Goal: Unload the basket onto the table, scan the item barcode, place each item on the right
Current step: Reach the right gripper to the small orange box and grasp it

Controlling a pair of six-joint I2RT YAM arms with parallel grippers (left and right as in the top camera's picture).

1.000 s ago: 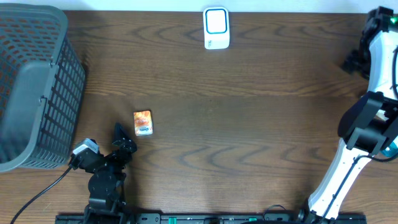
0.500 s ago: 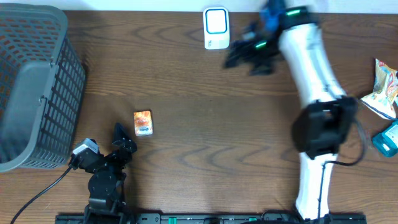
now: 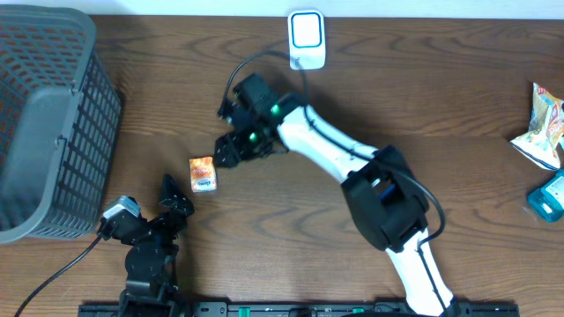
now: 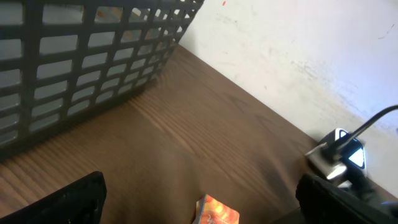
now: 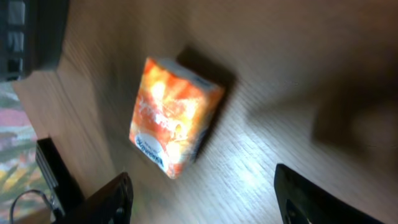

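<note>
Your right pincer hovers spread and empty just upper-right of the small orange printed carton, which lies flat on the brown wooden table, centre-left overhead. It is likely light and stiff: pinch its long sides.

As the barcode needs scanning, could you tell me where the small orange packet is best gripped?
Grip the orange packet across its long edges, coming down from above: it lies flat on the table, and its narrow width should fit the open right gripper.
</note>
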